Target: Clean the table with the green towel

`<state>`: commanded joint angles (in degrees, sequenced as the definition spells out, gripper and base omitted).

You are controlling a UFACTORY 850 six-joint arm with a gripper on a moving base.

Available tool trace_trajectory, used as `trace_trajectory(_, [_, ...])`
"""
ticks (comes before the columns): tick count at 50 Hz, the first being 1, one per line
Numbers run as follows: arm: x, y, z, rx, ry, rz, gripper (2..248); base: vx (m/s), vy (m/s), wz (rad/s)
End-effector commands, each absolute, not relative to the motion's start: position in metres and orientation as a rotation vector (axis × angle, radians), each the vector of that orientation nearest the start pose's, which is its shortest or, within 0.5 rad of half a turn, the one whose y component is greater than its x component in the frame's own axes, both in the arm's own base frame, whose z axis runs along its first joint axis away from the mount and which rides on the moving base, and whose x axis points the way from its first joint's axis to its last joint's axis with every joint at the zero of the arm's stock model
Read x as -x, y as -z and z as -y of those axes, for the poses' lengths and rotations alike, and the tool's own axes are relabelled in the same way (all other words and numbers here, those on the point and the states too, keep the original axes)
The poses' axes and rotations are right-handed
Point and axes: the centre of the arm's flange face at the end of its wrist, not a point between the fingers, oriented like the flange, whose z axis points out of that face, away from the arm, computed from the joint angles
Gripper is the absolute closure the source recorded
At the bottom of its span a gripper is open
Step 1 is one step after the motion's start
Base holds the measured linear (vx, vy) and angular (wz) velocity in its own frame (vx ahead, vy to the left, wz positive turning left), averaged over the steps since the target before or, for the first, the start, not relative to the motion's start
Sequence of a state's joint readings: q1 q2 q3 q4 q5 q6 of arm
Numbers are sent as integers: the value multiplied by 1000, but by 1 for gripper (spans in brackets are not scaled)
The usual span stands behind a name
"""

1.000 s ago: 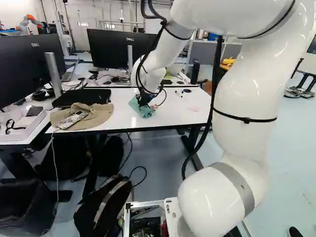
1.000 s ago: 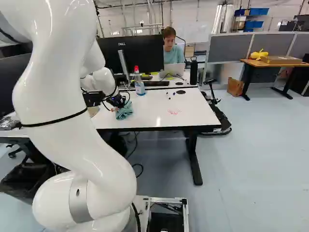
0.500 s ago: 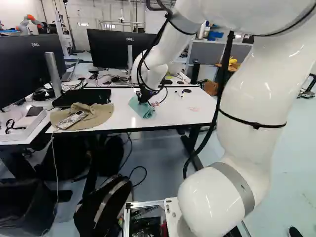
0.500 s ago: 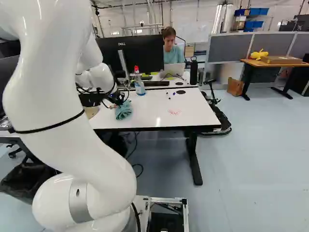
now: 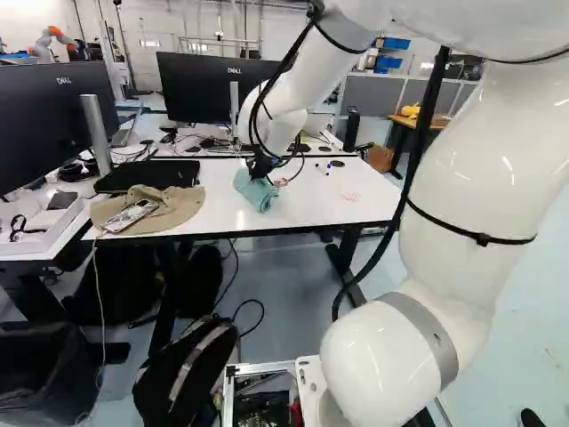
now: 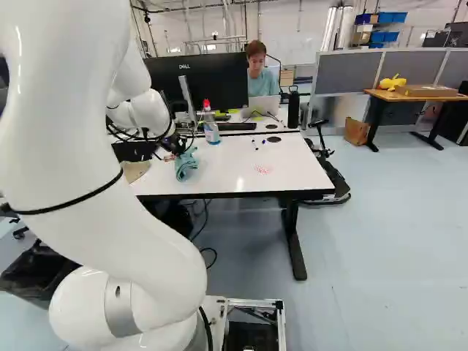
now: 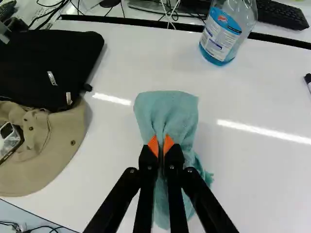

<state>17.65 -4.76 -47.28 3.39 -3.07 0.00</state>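
White worktop (image 6: pixel 227 164): gripper (image 7: pixel 161 145) pinches green towel (image 7: pixel 166 114) near front edge; red scribble (image 6: pixel 263 169) lies apart, toward right edge, likely the wipe's direction.

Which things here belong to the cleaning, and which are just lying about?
For the cleaning:
- green towel, in the gripper
- white table
- red marks, probably

Just lying about:
- hat
- black case
- pens
- bottle, though possibly cleaner

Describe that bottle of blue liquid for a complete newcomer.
Find the white table under the green towel. Near its far edge, before a black monitor, stands a see-through bottle of blue liquid. Its red top sets it apart from the black flask beyond.
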Motion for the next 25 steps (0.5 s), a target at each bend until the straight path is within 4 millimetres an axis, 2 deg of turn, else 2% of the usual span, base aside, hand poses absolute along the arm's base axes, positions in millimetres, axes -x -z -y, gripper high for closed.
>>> trace_trajectory(25, [-420, -470, -140, 2818, 994, 374, 218, 0, 0, 0])
